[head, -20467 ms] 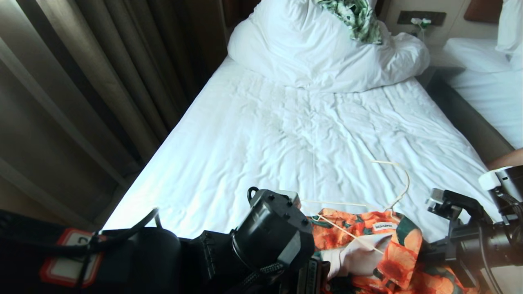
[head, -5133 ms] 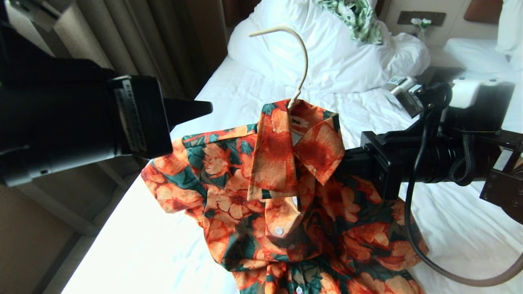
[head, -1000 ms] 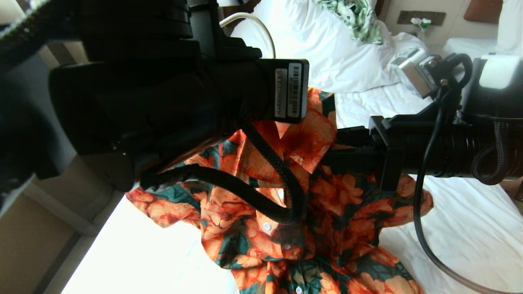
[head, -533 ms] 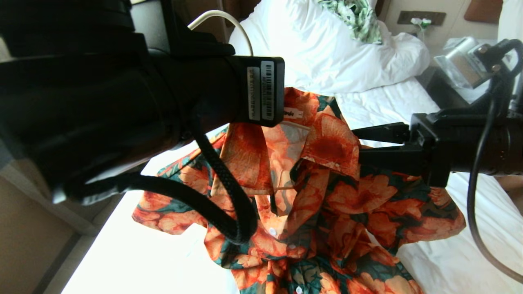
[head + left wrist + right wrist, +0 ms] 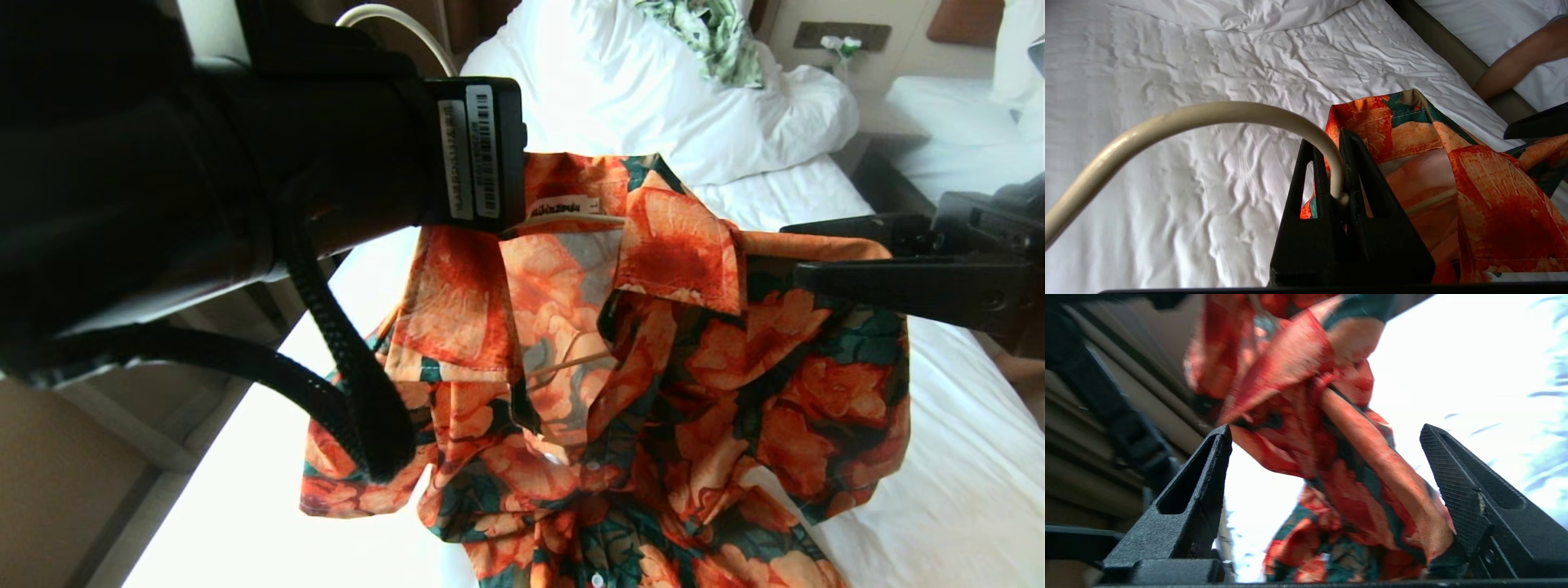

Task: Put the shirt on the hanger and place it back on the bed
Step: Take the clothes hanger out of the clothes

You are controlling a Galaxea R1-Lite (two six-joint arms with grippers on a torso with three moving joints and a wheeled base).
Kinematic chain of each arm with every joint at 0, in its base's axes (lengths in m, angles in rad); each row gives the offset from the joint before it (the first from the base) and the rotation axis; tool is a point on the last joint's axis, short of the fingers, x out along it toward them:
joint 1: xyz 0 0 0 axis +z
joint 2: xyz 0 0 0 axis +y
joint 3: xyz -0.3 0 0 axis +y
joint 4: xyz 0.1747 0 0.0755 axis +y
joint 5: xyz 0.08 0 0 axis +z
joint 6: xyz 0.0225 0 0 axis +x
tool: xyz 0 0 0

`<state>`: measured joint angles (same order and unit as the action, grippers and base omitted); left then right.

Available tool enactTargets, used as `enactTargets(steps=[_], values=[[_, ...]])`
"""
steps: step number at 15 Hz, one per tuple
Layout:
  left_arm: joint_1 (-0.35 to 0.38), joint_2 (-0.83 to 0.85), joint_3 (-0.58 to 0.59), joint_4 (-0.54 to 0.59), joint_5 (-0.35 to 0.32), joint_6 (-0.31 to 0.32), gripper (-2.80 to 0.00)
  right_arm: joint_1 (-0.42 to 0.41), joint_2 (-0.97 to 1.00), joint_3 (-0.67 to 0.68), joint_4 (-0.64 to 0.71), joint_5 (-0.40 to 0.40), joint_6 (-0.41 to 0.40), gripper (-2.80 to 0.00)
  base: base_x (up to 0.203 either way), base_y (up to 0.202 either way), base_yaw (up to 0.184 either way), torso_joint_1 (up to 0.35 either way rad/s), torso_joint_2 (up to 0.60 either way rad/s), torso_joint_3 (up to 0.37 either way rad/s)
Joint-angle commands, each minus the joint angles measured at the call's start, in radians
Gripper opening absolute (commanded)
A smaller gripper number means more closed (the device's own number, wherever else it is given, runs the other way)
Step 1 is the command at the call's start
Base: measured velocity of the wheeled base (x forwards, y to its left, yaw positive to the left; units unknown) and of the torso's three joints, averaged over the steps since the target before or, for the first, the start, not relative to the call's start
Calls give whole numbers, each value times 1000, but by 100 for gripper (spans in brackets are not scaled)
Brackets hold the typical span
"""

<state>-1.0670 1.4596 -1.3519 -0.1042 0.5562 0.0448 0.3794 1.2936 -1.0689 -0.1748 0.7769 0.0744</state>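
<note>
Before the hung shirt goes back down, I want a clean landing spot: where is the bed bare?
The widest bare sheet on the bed lies between the shirt's collar and the heaped duvet. A narrower strip runs along the bed's right edge past the sleeve. It is crowded near the foot, where the shirt's tail drapes, and at the head, where a leaf-patterned garment tops the duvet.

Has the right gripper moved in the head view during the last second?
Yes. The right gripper has drawn back toward the picture's right edge, away from the shirt collar, judged against the duvet, which kept its place. Its fingers now stand open.
</note>
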Motion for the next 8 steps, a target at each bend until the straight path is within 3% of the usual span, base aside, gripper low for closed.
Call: enactTargets(steps=[1,5,8], values=[[0,-2,-9,10,0,0,-280,0,-36,4,-5,29,30,0,0,0,0,0,0,0],[-7,-4,-18,46,-10,0,-280,-10,-52,-3,-11,51,36,0,0,0,0,0,0,0],[-8,-1,-50,78,-17,1,-280,-94,-103,-1,-10,56,96,0,0,0,0,0,0,0]])
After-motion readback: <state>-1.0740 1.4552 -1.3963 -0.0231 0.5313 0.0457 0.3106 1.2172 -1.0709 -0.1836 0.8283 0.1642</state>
